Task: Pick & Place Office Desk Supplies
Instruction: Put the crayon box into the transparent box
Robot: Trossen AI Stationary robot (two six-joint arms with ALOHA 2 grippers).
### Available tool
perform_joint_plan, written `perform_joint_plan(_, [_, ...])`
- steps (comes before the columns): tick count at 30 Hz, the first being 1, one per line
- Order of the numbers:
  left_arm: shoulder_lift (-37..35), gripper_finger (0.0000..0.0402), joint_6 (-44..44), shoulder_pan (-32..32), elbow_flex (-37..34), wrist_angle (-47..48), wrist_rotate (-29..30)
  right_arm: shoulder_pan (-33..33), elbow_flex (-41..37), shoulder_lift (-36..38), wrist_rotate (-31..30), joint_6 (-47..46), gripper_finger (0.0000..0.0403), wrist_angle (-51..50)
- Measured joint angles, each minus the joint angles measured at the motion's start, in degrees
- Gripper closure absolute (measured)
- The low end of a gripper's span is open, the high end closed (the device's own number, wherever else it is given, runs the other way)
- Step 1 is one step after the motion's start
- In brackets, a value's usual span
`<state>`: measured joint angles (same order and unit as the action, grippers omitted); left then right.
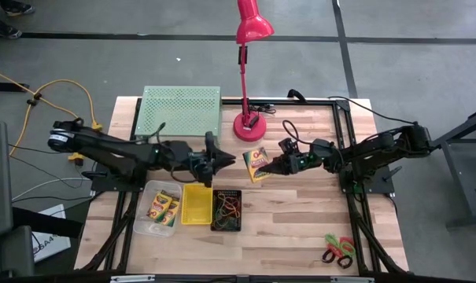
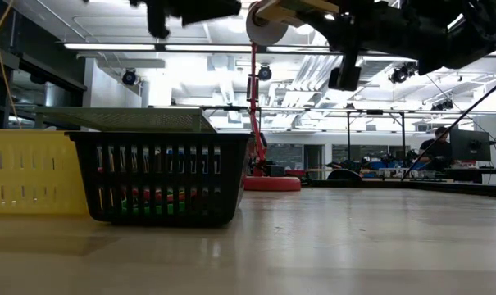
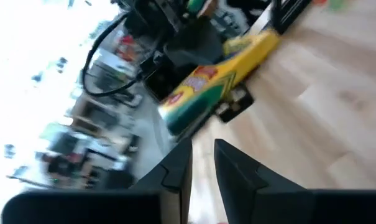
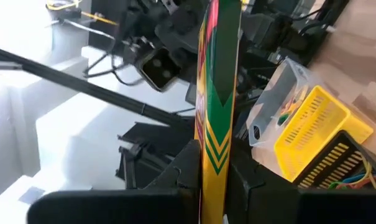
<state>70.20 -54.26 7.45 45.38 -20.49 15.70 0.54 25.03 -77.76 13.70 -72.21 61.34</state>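
One crayon box point(image 1: 257, 163) hangs above the table's middle, pinched between the fingers of the right gripper point(image 1: 271, 167). Facing it, the left gripper point(image 1: 226, 161) hovers just beside, fingers slightly apart and empty, over bare table behind the black mesh bin.

Free room: bare surface point(image 1: 300, 228) right of the black mesh bin point(image 1: 226, 210), open as far as the scissors point(image 1: 339, 250) near the front right corner.

Obstacles: clear bin point(image 1: 162, 208), yellow bin point(image 1: 196, 203) and mesh bin side by side, front left; green perforated rack point(image 1: 179, 111) and red lamp point(image 1: 249, 126) along the back edge; both arms meeting above mid-surface, a crayon box point(image 1: 256, 163) held between them.
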Motion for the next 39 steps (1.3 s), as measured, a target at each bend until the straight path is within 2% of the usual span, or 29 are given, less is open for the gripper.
perform_joint_plan(3, [1.30,0.0339,-4.59,-0.20,-2.40,-7.08,0.38,0.02,0.01,0.00,-1.07,-1.00,0.0373,-0.29])
perform_joint_plan(17, [6.36,0.0339,-19.13,-0.42,-2.53,-16.66,0.66,-0.04,0.00,0.00,-3.64,-3.67,0.0373,-0.83])
perform_joint_plan(27, [6.55,0.0332,-23.39,-0.42,-2.53,-15.53,0.07,-0.02,-0.01,-0.02,-3.59,-4.15,0.0373,-0.78])
perform_joint_plan(33, [6.55,0.0303,-24.13,-0.42,-2.53,-13.45,-1.66,-0.02,-0.01,-0.01,-3.67,-4.30,0.0373,-0.74])
perform_joint_plan(39, [6.55,0.0271,-29.06,-0.46,-2.53,-13.36,-1.55,-0.02,0.00,0.00,-3.75,-4.48,0.0373,-0.76])
